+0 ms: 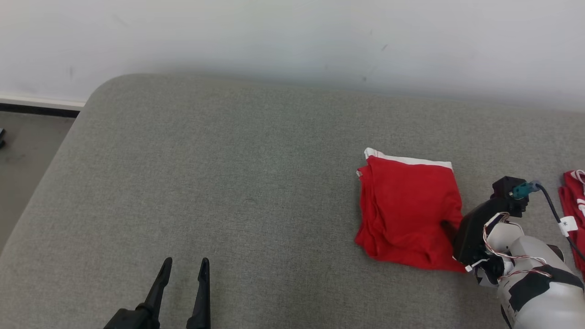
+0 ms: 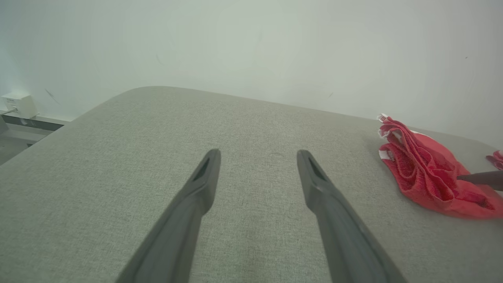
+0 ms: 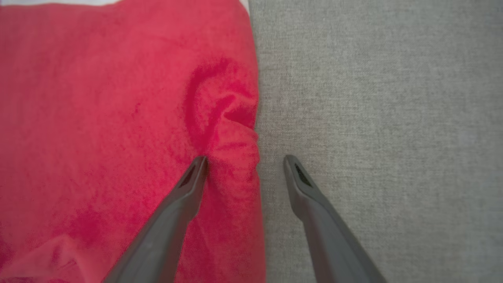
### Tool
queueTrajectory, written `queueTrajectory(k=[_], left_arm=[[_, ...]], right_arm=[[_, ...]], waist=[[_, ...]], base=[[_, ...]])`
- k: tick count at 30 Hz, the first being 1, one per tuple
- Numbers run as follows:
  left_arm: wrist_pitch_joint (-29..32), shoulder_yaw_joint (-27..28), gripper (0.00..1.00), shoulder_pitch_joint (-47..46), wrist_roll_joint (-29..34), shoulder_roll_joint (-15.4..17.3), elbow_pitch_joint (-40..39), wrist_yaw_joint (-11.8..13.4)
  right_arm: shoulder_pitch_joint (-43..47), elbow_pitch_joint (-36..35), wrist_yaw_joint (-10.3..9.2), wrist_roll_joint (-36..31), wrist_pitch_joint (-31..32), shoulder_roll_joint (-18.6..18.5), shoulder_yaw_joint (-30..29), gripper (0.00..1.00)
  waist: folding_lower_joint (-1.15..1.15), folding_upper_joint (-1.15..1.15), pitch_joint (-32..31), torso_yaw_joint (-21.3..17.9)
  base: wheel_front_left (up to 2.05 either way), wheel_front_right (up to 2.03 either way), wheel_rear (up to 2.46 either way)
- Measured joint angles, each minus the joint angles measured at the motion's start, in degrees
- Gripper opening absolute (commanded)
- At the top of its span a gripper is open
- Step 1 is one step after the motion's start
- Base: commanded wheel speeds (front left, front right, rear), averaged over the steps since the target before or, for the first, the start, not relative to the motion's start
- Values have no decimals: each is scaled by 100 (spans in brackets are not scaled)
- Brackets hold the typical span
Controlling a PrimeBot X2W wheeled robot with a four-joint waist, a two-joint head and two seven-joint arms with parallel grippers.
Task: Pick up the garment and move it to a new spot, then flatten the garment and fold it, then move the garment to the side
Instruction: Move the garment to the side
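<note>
Fingers of the right gripper [image 3: 243,159] stand spread wide, straddling the edge of the red garment [image 3: 118,118]. One finger tip sits at a puckered fold just inside that edge, and the other is over bare grey upholstery [image 3: 373,98] just beside it. Nothing is pinched between them. The left gripper [image 1: 185,260] is also spread wide, holding nothing, at the lower left of the head view and well apart from the garment.

Little writing can be read. A white tag [image 1: 567,224] on the dark cable [image 1: 550,201] by the right wrist carries a small dark mark, too small to make out. In the left wrist view, small white tabs [image 2: 383,118] at the garment's far corner show red marks, which are likewise unreadable.

The garment lies folded into a rough rectangle on the right part of the cushion. A white band [image 1: 411,160] runs along its far edge, and layered folds show on its left side. A second red cloth [image 1: 573,196] lies at the right border of the head view, apart from the garment. The cushion's far edge meets the white wall [image 1: 274,36], and its rounded left corner drops to the floor [image 1: 27,151]. Between the left gripper and the garment, and on toward the wall, is a broad stretch of bare grey surface.
</note>
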Motion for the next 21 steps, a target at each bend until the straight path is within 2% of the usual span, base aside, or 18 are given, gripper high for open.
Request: queueTrajectory(k=[6, 7, 9, 10, 15, 21], left_arm=[[0, -98, 100, -131, -64, 0, -3, 12], [0, -110, 100, -141, -64, -2, -2, 14], [0, -125, 100, -159, -93, -1, -1, 40], [0, -131, 100, -172, -114, 0, 1, 51], [0, -89, 100, -179, -124, -1, -3, 75], [0, 108, 100, -22, -249, -2, -111, 138]], right_arm=[[-318, 455, 0, -71, 75, 2, -258, 100], [-360, 475, -1, -92, 92, 2, -245, 89], [-438, 486, -10, -188, 100, 8, -158, 5], [-463, 474, -9, -241, 100, 23, -74, 0], [-538, 244, -8, -631, 129, 31, 655, 0], [-698, -338, -8, -688, 142, -86, 1584, 0]], waist=[[-1, 0, 227, 173], [-1, 0, 260, 187], [-1, -1, 311, 193], [0, 0, 324, 182], [0, 0, 298, 46], [-1, 0, 177, -314]], base=[[0, 0, 0], [0, 0, 0], [0, 0, 0], [0, 0, 0], [0, 0, 0], [0, 0, 0]])
